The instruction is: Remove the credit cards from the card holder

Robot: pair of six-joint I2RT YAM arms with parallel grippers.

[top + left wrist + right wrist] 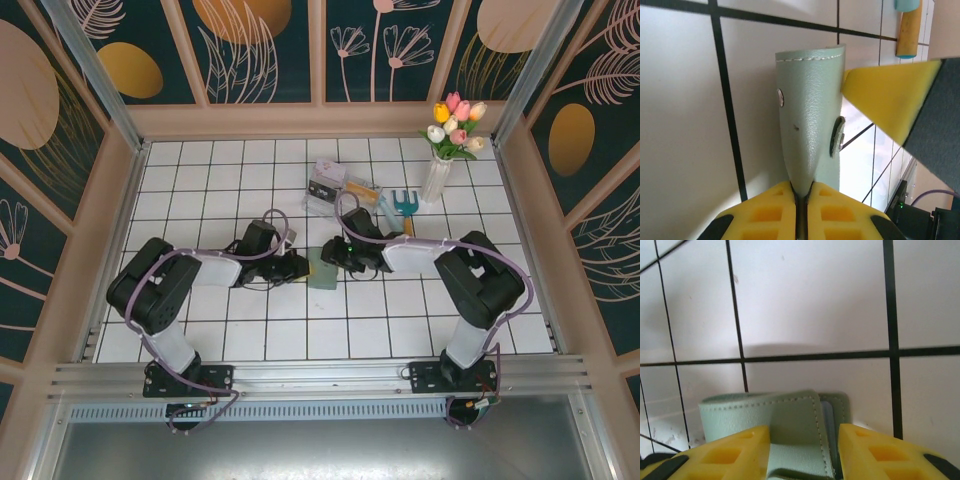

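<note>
The grey-green card holder [322,268] lies on the white tiles between both grippers. My left gripper [298,266] is shut on one of its flaps, and in the left wrist view the flap [810,115] rises from the closed yellow pads [775,210]. My right gripper [804,450] is open, with a finger on either side of the holder's stitched edge [785,425]. A thin blue-grey sliver [826,422], perhaps a card edge, shows between the flaps. No tan-orange card is in view. The right gripper's yellow finger [890,95] reaches in beside the flap.
A clear plastic compartment tray [328,185], a teal garden fork with an orange handle [403,208] and a white vase of tulips [440,170] stand behind the grippers. Wooden walls close in the tiled floor on three sides.
</note>
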